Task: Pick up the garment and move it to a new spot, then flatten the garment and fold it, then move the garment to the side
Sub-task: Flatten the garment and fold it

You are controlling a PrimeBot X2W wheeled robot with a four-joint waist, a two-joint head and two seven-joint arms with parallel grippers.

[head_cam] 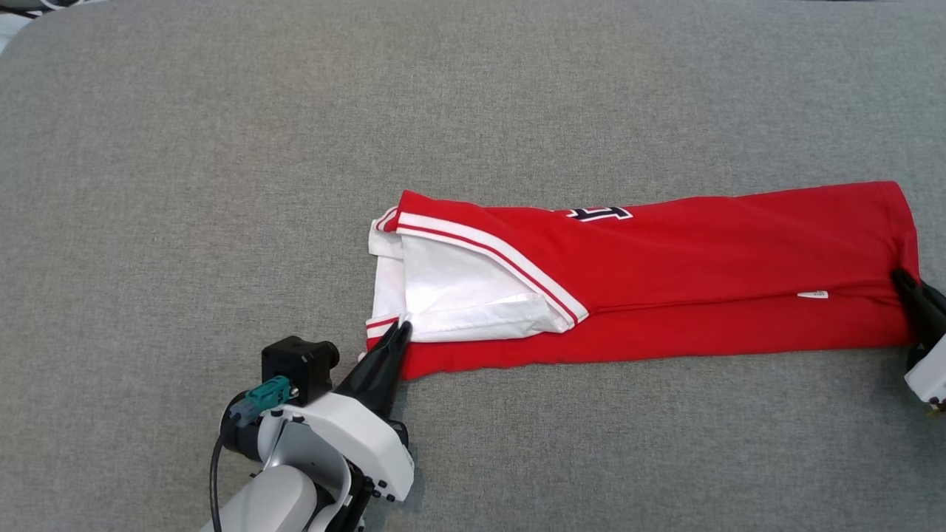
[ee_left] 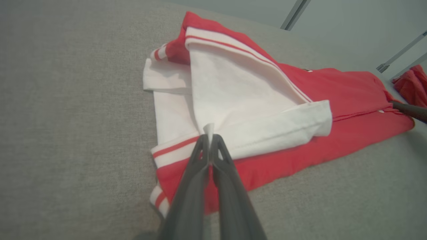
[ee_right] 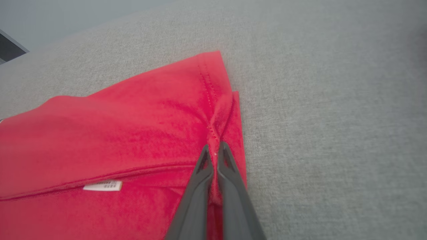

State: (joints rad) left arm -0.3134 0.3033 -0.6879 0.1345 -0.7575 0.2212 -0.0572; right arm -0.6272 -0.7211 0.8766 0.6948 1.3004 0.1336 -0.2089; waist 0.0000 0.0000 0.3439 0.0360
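Jersey ends are both clamped, left gripper on white trim, right gripper on hem, presumably for folding it over.

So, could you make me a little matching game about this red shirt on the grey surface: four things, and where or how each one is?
Things:
1. left gripper
2. right gripper
3. white label
4. navy lettering

States:
A. at the far edge of the garment, partly hidden
B. shut on the red end
C. shut on the white cloth
D. on red cloth beside a seam

Pairs: 1-C, 2-B, 3-D, 4-A.
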